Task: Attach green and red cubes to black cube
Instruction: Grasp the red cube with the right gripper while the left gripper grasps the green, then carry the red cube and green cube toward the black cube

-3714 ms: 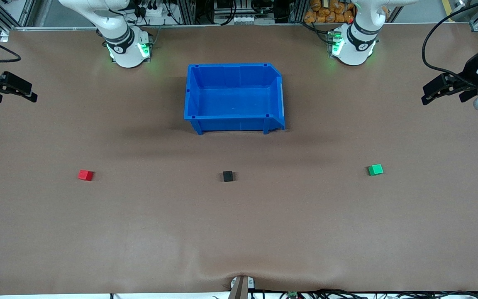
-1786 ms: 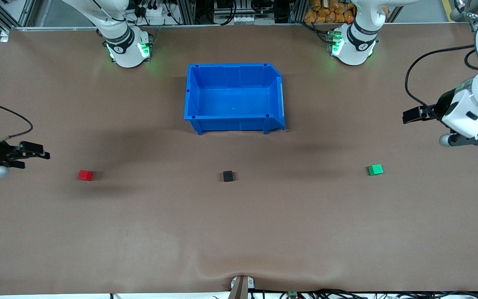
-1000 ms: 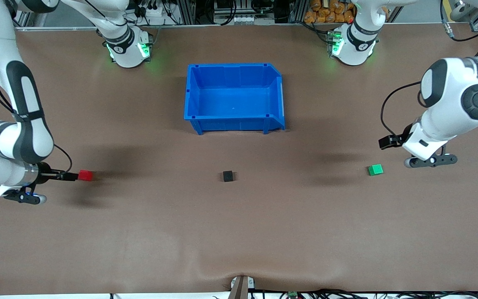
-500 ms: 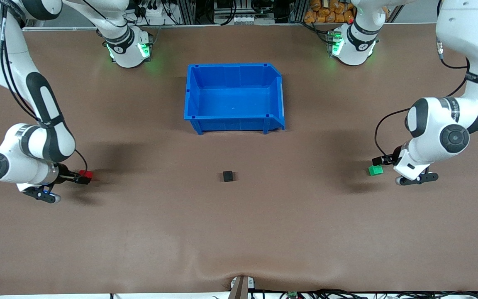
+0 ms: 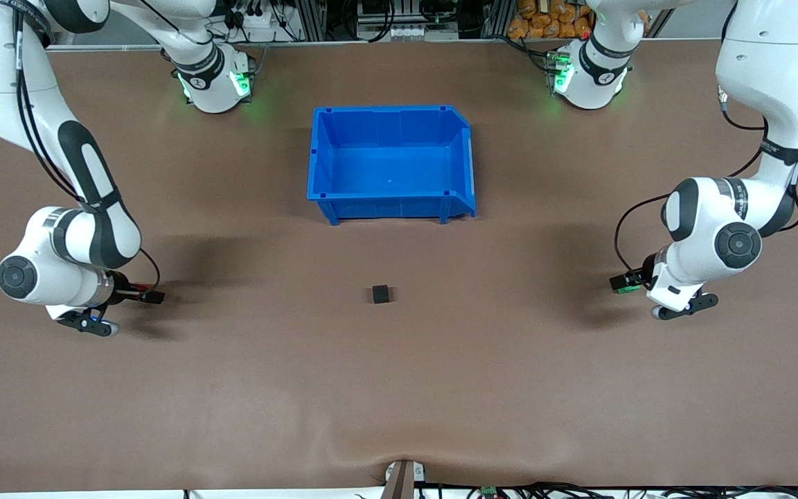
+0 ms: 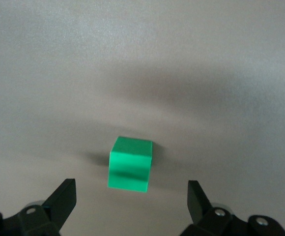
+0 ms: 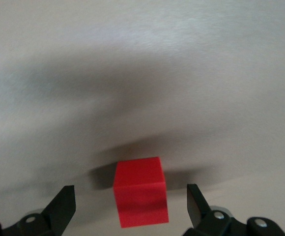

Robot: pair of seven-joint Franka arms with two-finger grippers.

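Observation:
The black cube (image 5: 381, 294) sits alone mid-table, nearer to the front camera than the blue bin. My left gripper (image 5: 619, 282) is down at the table toward the left arm's end, over the green cube (image 5: 623, 290), which it mostly hides. In the left wrist view the green cube (image 6: 130, 169) lies on the table just ahead of the open left gripper (image 6: 130, 199), untouched. My right gripper (image 5: 153, 297) is down toward the right arm's end and covers the red cube. In the right wrist view the red cube (image 7: 140, 197) sits between the open fingers of the right gripper (image 7: 130, 202), untouched.
An empty blue bin (image 5: 391, 109) stands between the two arm bases, farther from the front camera than the black cube. The brown table cover has a wrinkle near the front edge (image 5: 402, 454).
Both arms have swung in from the table's ends and come down. Each open gripper now sits at its cube: the left at the green one, the right at the red one. No cube has moved.

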